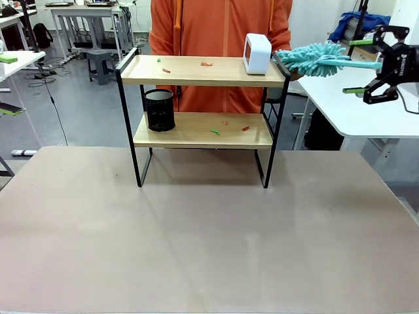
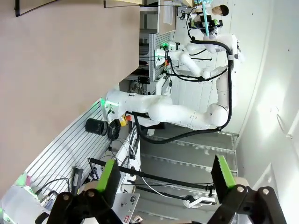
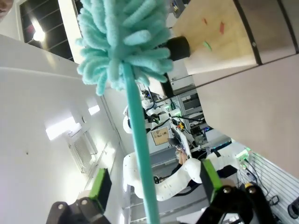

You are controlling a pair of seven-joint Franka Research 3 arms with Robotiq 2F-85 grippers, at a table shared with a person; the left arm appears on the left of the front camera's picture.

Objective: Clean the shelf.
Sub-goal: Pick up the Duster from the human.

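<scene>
The shelf [image 1: 203,131] stands at the table's far edge, a two-tier rack of light wooden boards in a black frame. Small red and green scraps [image 1: 207,64] lie on both boards. A white box [image 1: 256,53] sits on the top board at the right, and a black mesh cup [image 1: 159,110] on the lower board at the left. A teal duster [image 1: 315,59] hangs right of the top board, its handle [image 3: 140,154] running between the spread fingers of my open right gripper [image 1: 348,65]; no pad touches it. What holds it up is hidden. My left gripper [image 2: 167,177] is open and holds nothing.
A person in an orange top [image 1: 219,26] stands right behind the shelf. The brown table [image 1: 209,229] stretches bare in front of the shelf. A white side table [image 1: 353,108] lies under my right gripper. The lower board [image 3: 219,42] and cup [image 3: 177,46] are in the right wrist view.
</scene>
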